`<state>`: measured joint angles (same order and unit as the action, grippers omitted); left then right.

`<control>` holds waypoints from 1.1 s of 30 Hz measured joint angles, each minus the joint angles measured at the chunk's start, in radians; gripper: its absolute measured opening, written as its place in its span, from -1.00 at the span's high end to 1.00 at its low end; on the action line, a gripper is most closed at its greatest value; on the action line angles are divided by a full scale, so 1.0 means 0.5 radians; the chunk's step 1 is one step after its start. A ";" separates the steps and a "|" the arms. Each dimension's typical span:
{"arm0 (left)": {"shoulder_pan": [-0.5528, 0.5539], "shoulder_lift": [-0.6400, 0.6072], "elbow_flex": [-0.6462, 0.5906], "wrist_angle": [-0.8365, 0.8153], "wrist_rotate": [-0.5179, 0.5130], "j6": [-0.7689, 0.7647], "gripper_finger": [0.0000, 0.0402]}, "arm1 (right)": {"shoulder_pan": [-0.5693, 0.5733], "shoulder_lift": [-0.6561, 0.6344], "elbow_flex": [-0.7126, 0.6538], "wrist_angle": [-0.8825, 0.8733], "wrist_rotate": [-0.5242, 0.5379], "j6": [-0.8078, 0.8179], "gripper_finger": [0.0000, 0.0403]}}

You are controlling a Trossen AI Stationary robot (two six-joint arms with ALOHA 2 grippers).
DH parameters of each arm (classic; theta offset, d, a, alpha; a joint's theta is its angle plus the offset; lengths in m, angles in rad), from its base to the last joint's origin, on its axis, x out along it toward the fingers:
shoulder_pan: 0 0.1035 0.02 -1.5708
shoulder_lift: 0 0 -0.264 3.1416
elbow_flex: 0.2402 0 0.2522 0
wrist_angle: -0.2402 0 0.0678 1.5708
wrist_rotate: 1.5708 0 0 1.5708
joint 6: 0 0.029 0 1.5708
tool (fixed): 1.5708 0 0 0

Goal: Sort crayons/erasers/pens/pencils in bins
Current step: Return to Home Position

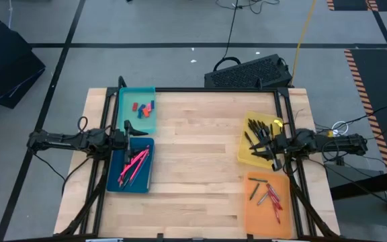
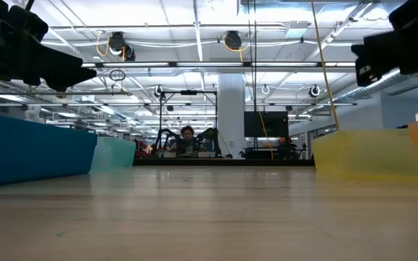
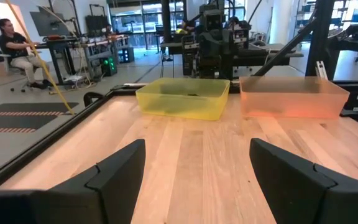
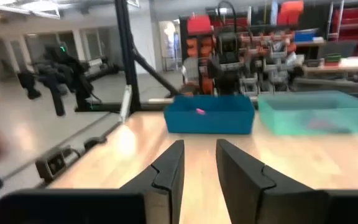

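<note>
Everything to be sorted already lies in the four shallow translucent plastic bins at the edges of the pale wooden table (image 1: 200, 161); the tiny stubby erasers (image 1: 143, 107) in red and blue sit in the teal bin (image 1: 123, 114) at the far left; the long thin pink sticks (image 1: 134, 167) lie crossed in the dark blue bin (image 1: 113, 176) just nearer; the long black sticks (image 1: 261, 138) are heaped in the yellow bin (image 1: 244, 149) at the right; the short red, grey and green crayons (image 1: 269, 195) lie loose in the orange bin (image 1: 254, 215) beside it; the middle of the table carries nothing. The left gripper (image 3: 197, 171) hovers between the teal and blue bins with its fingers spread wide and nothing in them; the right gripper (image 4: 199, 163) hangs over the near edge of the yellow bin, fingers parted by a narrow gap, also empty. All these pieces look very light; the erasers are probably soft, grippy and best pinched across their short sides; the crayons are likely waxy, rather slippery and brittle, so a gentle hold at mid-length suits them; the thin sticks would roll, so grasp them across the middle.
</note>
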<state>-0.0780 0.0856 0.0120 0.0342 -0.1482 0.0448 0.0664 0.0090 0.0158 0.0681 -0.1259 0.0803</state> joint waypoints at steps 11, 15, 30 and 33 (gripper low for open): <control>0.000 -0.001 -0.005 0.042 -0.005 -0.001 -0.45 | -0.003 0.059 0.000 -0.038 -0.005 -0.081 0.58; 0.000 -0.001 -0.005 0.050 -0.011 0.000 -0.45 | -0.003 0.059 0.000 -0.038 -0.006 -0.081 0.58; 0.000 -0.001 -0.005 0.052 -0.014 0.000 -0.45 | -0.003 0.060 -0.001 -0.038 -0.009 -0.081 0.58; 0.000 -0.001 -0.005 0.052 -0.014 0.000 -0.45 | -0.003 0.059 -0.001 -0.038 -0.009 -0.081 0.58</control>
<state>-0.0780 0.0853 0.0097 0.0605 -0.1554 0.0448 0.0650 0.0386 0.0154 0.0490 -0.1303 0.0399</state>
